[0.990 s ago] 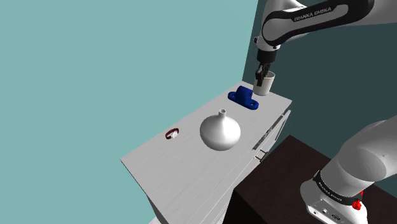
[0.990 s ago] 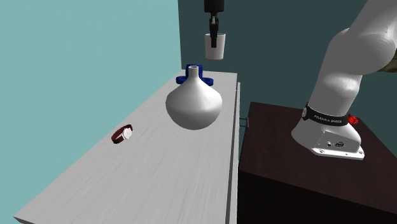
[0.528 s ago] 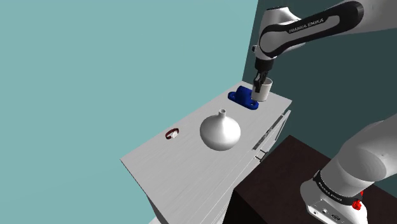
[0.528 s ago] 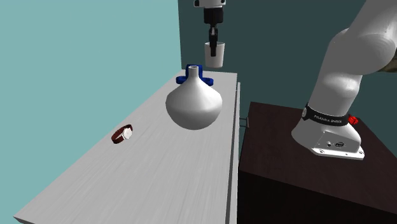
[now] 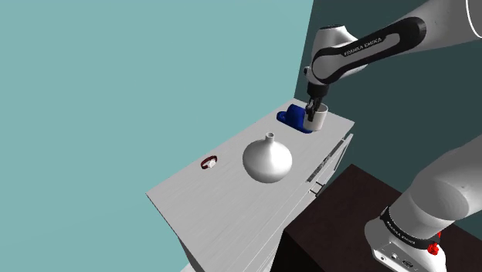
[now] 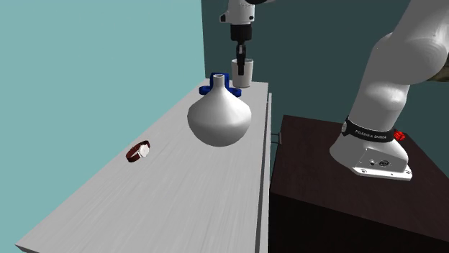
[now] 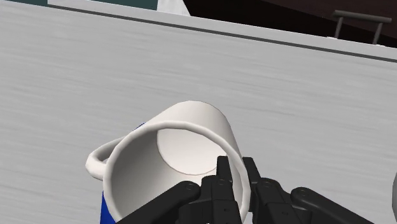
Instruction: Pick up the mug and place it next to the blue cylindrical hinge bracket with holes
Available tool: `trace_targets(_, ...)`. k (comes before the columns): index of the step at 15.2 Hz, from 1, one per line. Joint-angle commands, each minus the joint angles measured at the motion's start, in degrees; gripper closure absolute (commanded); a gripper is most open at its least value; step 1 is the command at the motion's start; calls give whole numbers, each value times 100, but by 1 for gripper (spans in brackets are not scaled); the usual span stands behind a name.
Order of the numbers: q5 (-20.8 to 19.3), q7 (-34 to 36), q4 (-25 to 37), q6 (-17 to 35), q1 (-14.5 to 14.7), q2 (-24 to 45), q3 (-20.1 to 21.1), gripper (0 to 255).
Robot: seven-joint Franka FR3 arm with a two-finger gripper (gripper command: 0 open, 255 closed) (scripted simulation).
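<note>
arm (image 5: 363,48) angled down | gripper (image 7: 236,167) pinching mug (image 7: 184,143) rim | bracket (image 5: 291,117) beside, maybe touching

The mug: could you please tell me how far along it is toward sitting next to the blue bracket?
Picked up: the gripper clamps the mug by its rim. In hand: the mug hangs low right beside the blue bracket, over the tabletop; whether it touches down I cannot tell. Left: release and retreat.
</note>
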Motion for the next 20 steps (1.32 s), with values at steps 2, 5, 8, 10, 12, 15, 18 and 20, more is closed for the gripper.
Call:
trace_targets(2, -9, 33, -117, 245, 4, 124, 9, 255)
trace_targets(5, -23, 52, -230, 496, 0, 262, 8, 255)
trace_targets(8, -40, 73, -332, 749, -4, 413, 7, 255)
trace_targets(10, -51, 87, -391, 908, -8, 514, 7, 255)
trace_targets(12, -51, 87, -391, 908, -10, 514, 8, 255)
trace_targets(15, -51, 87, -391, 908, -12, 514, 10, 255)
trace_targets(18, -50, 87, -391, 908, -13, 514, 12, 255)
trace_targets(20, -53, 77, -406, 930, -19, 520, 5, 0)
